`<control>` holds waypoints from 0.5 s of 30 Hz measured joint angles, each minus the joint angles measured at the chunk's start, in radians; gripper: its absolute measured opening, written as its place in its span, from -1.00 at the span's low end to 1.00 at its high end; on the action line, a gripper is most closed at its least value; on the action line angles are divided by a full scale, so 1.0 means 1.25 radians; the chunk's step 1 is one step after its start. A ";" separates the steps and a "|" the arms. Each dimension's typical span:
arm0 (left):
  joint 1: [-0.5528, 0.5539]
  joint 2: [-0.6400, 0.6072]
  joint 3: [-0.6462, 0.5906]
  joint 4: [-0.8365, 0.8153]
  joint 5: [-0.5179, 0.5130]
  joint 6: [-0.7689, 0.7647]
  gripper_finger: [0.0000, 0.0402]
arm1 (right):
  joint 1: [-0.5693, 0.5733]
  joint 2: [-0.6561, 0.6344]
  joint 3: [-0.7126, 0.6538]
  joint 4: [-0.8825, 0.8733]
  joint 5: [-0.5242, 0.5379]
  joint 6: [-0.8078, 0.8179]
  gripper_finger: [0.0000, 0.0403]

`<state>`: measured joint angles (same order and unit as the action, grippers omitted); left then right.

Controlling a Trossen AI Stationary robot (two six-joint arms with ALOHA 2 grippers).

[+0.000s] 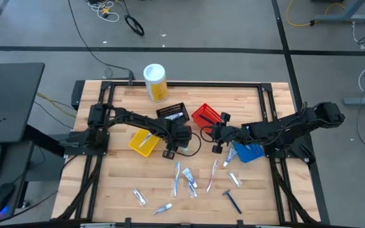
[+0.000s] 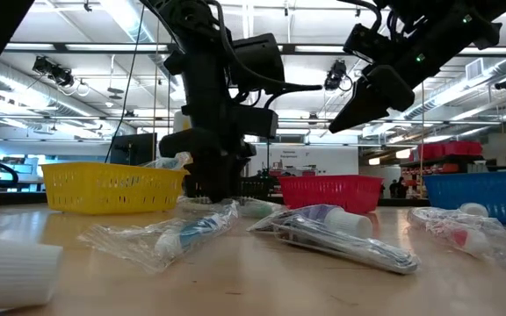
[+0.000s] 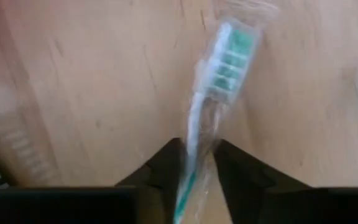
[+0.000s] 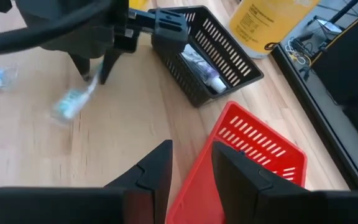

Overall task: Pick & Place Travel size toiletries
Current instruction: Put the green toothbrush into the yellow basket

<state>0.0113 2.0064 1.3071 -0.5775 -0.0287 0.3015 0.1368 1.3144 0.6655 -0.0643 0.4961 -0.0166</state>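
Observation:
My left gripper (image 1: pixel 168 154) is near the table's middle, just right of the yellow basket (image 1: pixel 143 142), shut on a toothbrush (image 3: pixel 225 62) with a white-and-green head in a clear wrapper. The right wrist view shows the same toothbrush (image 4: pixel 73 102) at the left fingers. My right gripper (image 4: pixel 191 165) is open and empty above the near edge of the red basket (image 4: pixel 253 155), between the red basket and the blue basket (image 1: pixel 249 152). Several wrapped toiletries (image 1: pixel 185 177) and a dark blue razor (image 1: pixel 233 201) lie flat on the near half of the table. My left gripper pinches the wrapped toothbrush by its handle (image 3: pixel 191 140) between the two fingers, which lie across it. The fingers come from above, pointing down. The head end (image 4: pixel 67 107) sticks out past the fingertips and is almost flat, close to the table. I cannot tell whether it touches the table.
The black basket (image 4: pixel 197 50), with tubes inside, stands behind the left gripper, and the white-and-yellow canister (image 1: pixel 155 82) stands at the far edge. In the low view, wrapped tubes (image 2: pixel 341 233) lie in front of the baskets. Bare wood shows at the near left.

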 joint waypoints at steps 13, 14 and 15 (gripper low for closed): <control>0.001 0.002 0.032 0.112 -0.180 -0.027 -0.83 | 0.000 0.000 0.000 -0.011 0.001 -0.002 -0.40; -0.002 0.002 0.043 0.104 -0.179 -0.040 -0.83 | 0.000 0.000 0.000 -0.016 0.006 -0.004 -0.40; -0.004 0.002 0.056 0.092 -0.179 -0.057 -0.84 | 0.000 0.000 0.000 -0.023 0.014 -0.006 -0.40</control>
<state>0.0061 2.0087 1.3776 -0.4623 -0.2529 0.2307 0.1368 1.3144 0.6655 -0.0931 0.5131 -0.0235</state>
